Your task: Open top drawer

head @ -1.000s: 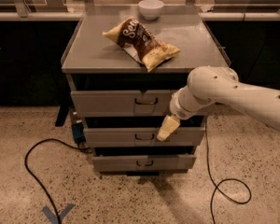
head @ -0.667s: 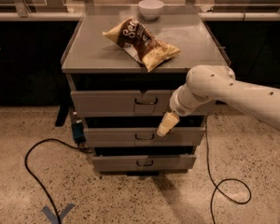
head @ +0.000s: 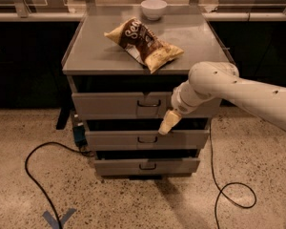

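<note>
The top drawer (head: 109, 104) is the tallest grey front of three on the cabinet, with a small dark wire handle (head: 148, 102) at its centre. It looks shut or nearly shut. My gripper (head: 166, 123) hangs from the white arm that comes in from the right. It sits in front of the cabinet, just below and to the right of the handle, over the gap between the top and middle drawers. It touches nothing that I can see.
A chip bag (head: 144, 43) and a white bowl (head: 153, 8) rest on the cabinet top (head: 93, 56). Two slimmer drawers (head: 148, 140) sit below. Black cables (head: 38, 175) loop on the speckled floor at left and right. Dark counters stand behind.
The gripper has shifted slightly left and a little up, closer to the top drawer's handle. The drawers have not moved.
</note>
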`<state>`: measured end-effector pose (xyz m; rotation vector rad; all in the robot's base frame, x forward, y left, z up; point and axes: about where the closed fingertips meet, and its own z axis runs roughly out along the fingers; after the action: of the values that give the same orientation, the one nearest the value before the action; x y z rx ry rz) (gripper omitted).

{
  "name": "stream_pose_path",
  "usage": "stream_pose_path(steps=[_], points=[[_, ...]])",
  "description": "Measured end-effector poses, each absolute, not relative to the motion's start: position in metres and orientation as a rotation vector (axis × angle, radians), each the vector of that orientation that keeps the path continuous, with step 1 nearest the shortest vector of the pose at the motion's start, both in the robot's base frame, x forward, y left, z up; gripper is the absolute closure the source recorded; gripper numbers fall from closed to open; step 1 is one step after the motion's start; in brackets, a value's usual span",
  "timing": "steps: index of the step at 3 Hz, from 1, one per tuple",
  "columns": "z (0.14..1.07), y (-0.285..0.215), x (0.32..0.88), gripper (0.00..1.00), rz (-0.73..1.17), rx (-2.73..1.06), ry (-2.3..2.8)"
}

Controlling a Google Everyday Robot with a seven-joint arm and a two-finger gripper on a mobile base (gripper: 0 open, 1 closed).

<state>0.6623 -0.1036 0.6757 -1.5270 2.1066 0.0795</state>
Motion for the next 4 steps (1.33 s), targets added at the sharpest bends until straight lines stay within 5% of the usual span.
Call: stream_pose_path(steps=[4], points=[[0.666,-0.102,0.703,0.0,0.022,-1.448,2.064]])
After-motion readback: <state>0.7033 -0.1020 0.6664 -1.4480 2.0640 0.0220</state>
